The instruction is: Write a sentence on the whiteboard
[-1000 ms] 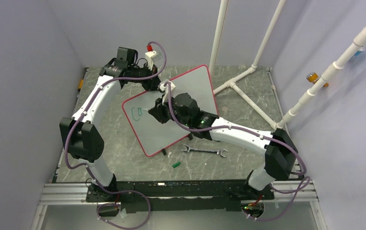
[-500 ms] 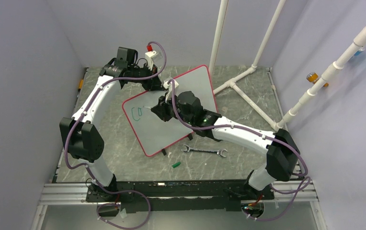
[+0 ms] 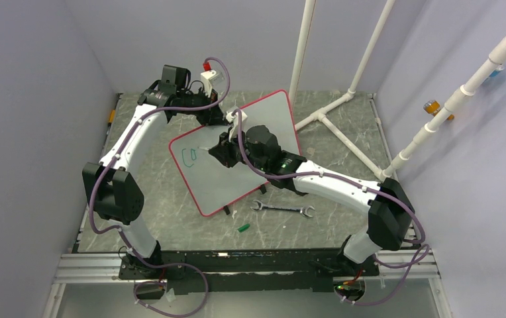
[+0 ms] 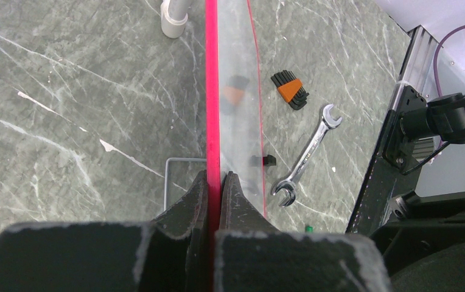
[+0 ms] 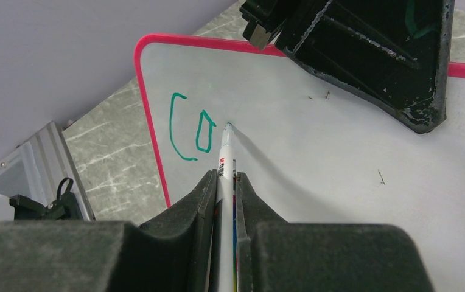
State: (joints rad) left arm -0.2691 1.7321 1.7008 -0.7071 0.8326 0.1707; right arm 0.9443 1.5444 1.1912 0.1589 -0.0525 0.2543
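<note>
The whiteboard (image 3: 263, 119) is white with a red rim and stands tilted on the table. My left gripper (image 4: 214, 182) is shut on its red edge (image 4: 212, 91) at the far side. My right gripper (image 5: 226, 182) is shut on a white marker (image 5: 226, 152). The marker's tip rests on the board (image 5: 315, 158) just right of the green lettering (image 5: 188, 129), which reads "Co" near the board's left edge. In the top view the lettering (image 3: 189, 156) shows small, with the right gripper (image 3: 220, 149) beside it and the left gripper (image 3: 224, 117) at the board's upper edge.
A steel wrench (image 3: 282, 209) and a small green cap (image 3: 243, 227) lie on the marble table in front of the board. An orange and black hex key set (image 4: 291, 90) lies near the wrench (image 4: 306, 156). White pipes (image 3: 333, 109) stand at the back right.
My right gripper moved slightly up and right along the board with the marker between 1.0 s and 0.5 s ago, then stayed put. The left arm has not moved.
</note>
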